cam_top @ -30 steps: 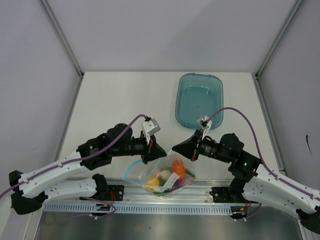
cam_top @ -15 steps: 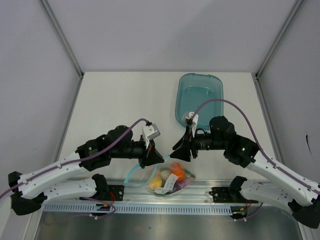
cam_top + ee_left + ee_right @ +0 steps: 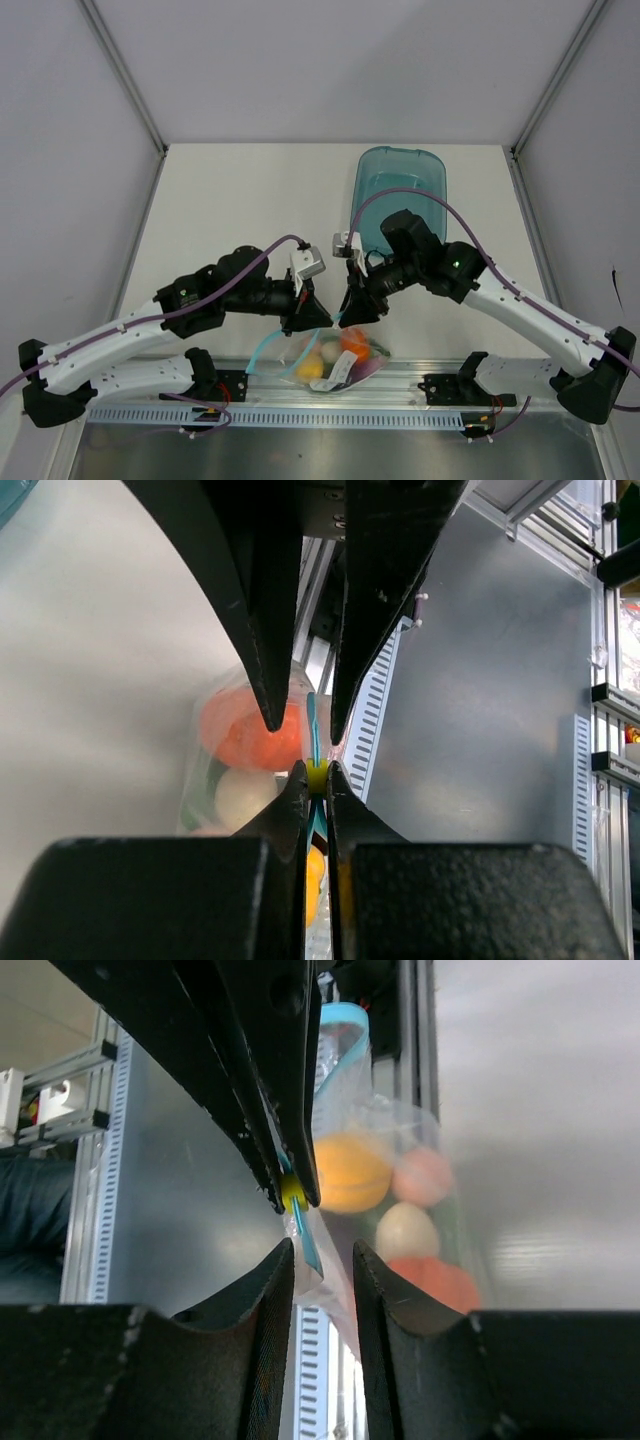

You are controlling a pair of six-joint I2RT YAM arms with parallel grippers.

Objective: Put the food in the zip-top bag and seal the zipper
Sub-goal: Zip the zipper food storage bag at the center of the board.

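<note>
Clear bag (image 3: pixel 318 352) of toy food (image 3: pixel 352 343) sits at the table's (image 3: pixel 230 200) near edge, left gripper (image 3: pixel 317 776) clamped on its blue zipper (image 3: pixel 312 720), right gripper (image 3: pixel 323 1252) just beside, fingers slightly parted astride it.

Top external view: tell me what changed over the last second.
The right gripper swung left to the left gripper and now straddles the zipper, open. The zip-top bag shifted slightly. The left gripper kept its pinch; the teal tray stayed.

Left gripper (image 3: pixel 317 772) pinches tight on the blue zipper (image 3: pixel 313 725), bag (image 3: pixel 200 770) beyond it showing the orange tomato (image 3: pixel 245 730) and pale egg (image 3: pixel 245 795) inside.
</note>
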